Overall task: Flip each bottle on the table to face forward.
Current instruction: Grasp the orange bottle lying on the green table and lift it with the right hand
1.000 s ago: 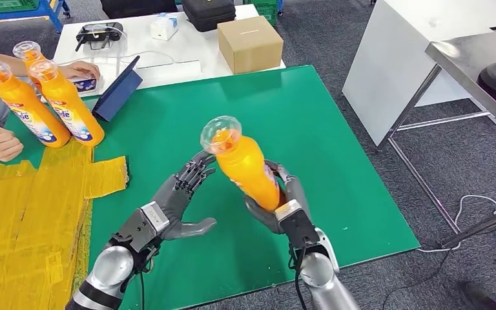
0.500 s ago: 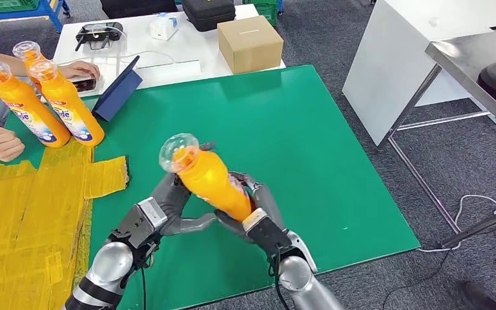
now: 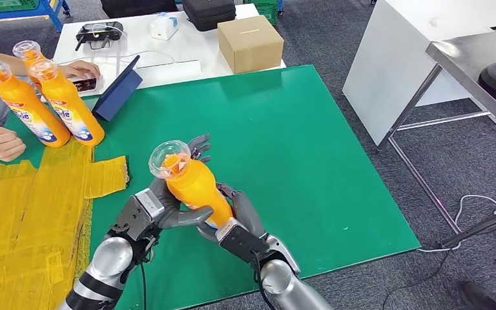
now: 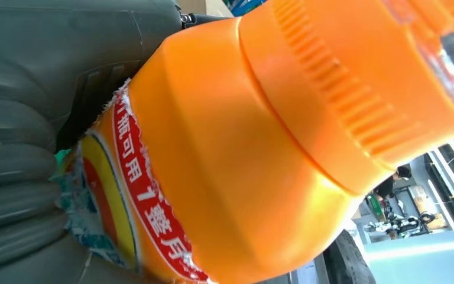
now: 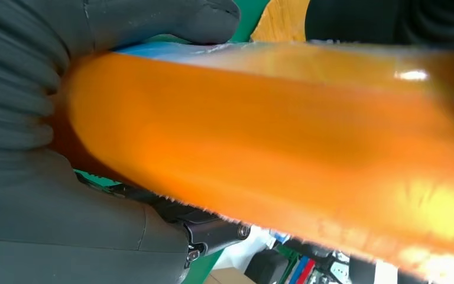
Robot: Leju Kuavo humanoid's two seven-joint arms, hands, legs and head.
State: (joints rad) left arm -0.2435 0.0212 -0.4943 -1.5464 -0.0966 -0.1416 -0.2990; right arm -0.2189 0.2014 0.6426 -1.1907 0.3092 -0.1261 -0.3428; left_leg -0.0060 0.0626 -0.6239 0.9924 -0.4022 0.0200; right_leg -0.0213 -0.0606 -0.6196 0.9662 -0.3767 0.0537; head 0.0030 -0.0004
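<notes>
- Orange bottle (image 3: 197,187) held tilted above the green tabletop (image 3: 297,129), clear cap up.
- Right hand (image 3: 236,216) wrapped around its lower body.
- Left hand (image 3: 168,203) clasping its upper side.

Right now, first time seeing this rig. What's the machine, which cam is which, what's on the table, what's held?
It is a two-legged humanoid with silver arms and many-fingered hands. One picture looks down from its head; the two close-ups come from cameras at its wrists. The right hand grips an orange bottle low on its body, and the left hand closes around it from the other side. On the green table stand more orange bottles at the far left, beside a person's hand.
</notes>
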